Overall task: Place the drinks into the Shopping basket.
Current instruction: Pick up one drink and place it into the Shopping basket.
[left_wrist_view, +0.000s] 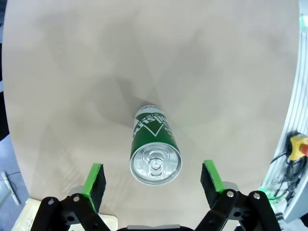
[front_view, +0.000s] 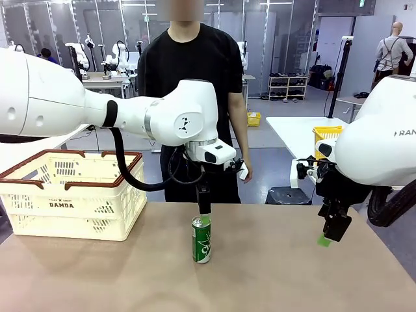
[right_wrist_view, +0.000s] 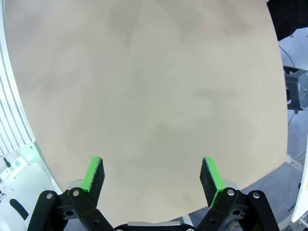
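Beige tabletop (front_view: 273, 273) in an open lab, with a person (front_view: 195, 78) in a black shirt standing at the far side, arms down.

Shopping basket (front_view: 71, 195): cream with a brown rim and "DAMDA" on its side. It sits at the table's left side, toward the far edge.

One drink on the table, a green can (front_view: 201, 239) with white print and a silver top. It stands upright near the middle, right of the basket and apart from it.

Left gripper (front_view: 204, 200) hangs straight over the can, pointing down, tips just above the lid. In the left wrist view the can (left_wrist_view: 155, 151) is seen from above, its lid sitting between the two green pads (left_wrist_view: 95, 180) with a clear gap on each side. Left gripper (left_wrist_view: 153, 168) jaws are spread wide and touch nothing.

Right gripper (front_view: 335, 227) sits over the right side of the table, tilted down and well away from the can. Its own view shows the right gripper (right_wrist_view: 153, 163) jaws wide apart, with bare tabletop beneath them.

A yellow basket (front_view: 325, 136) sits on another table in the background on the right.
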`<move>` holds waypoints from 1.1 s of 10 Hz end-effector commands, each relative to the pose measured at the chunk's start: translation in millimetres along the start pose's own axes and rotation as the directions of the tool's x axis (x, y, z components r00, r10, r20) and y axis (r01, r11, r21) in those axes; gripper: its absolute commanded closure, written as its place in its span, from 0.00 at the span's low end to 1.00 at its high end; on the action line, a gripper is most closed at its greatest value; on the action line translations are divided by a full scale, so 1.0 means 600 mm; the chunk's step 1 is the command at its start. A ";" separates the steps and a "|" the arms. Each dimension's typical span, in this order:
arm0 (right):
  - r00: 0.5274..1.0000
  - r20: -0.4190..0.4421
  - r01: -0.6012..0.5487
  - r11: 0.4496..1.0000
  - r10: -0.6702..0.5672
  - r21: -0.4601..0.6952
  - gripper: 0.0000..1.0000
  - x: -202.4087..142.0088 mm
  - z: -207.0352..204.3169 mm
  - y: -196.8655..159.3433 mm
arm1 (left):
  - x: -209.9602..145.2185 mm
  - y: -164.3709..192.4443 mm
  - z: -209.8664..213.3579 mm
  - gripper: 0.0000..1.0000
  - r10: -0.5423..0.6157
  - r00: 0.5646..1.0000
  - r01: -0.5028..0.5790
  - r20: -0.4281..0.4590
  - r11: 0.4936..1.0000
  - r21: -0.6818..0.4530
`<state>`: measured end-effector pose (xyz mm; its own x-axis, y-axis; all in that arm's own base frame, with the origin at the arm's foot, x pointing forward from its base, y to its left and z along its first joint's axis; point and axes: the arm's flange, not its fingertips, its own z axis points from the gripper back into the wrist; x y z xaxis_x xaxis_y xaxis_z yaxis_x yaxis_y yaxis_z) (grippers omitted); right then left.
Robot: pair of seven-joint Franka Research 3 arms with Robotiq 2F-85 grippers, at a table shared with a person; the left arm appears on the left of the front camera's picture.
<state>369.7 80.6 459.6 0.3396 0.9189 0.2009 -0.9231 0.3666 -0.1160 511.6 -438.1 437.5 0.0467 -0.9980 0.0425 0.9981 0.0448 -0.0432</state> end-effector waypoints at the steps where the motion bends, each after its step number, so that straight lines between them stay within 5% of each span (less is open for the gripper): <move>1: 1.000 -0.008 0.001 1.000 -0.001 -0.002 0.00 0.000 0.002 -0.001 | 0.000 0.000 -0.011 0.00 -0.018 1.000 0.018 0.014 1.000 -0.012; 11: 1.000 -0.008 0.001 1.000 -0.001 -0.002 0.00 0.000 0.002 -0.001 | -0.024 0.018 -0.107 0.00 0.024 0.999 -0.020 0.047 0.996 -0.089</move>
<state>369.7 80.6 459.6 0.3397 0.9189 0.2009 -0.9231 0.3666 -0.1160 525.4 -434.9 377.4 0.0806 -0.9955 0.0507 0.9903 0.0742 -0.1175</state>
